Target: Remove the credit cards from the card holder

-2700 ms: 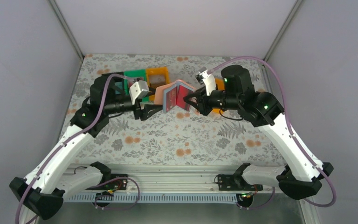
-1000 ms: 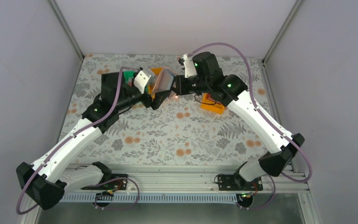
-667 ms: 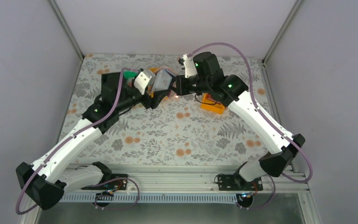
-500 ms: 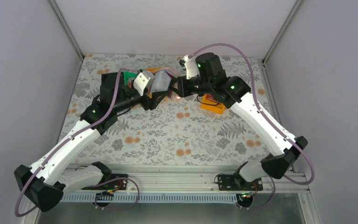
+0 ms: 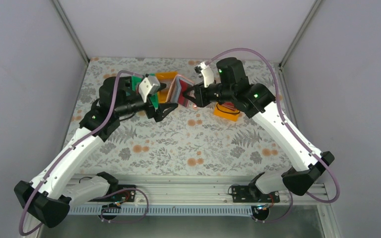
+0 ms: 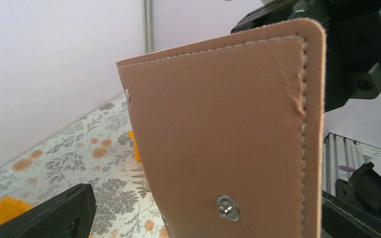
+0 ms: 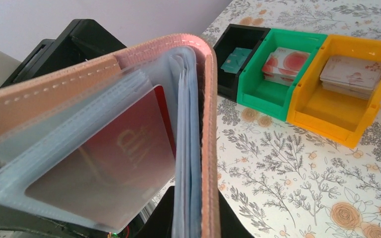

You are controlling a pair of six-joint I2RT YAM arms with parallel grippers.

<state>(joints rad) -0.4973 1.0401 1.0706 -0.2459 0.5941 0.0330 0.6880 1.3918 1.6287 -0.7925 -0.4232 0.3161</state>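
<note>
The card holder (image 5: 178,90) is brownish-pink and hangs open above the back of the table. My right gripper (image 5: 192,96) is shut on one cover and several clear sleeves, with black fingers (image 7: 178,218) on either side. A dark red credit card (image 7: 119,163) with white print sits in a sleeve. In the left wrist view the holder's outer cover (image 6: 218,124) with its snap faces the camera. My left gripper (image 5: 162,102) is open, its fingers (image 6: 44,218) wide apart on either side of the cover.
A black bin (image 7: 240,47), a green bin (image 7: 258,96) and an orange bin (image 7: 327,124) stand in a row at the back, each holding cards. Another orange bin (image 5: 226,111) lies under my right arm. The enclosure walls are close behind.
The right arm has carried the holder a little right and toward the front, and it has swung open so the red card shows. The left gripper has drawn back left.
</note>
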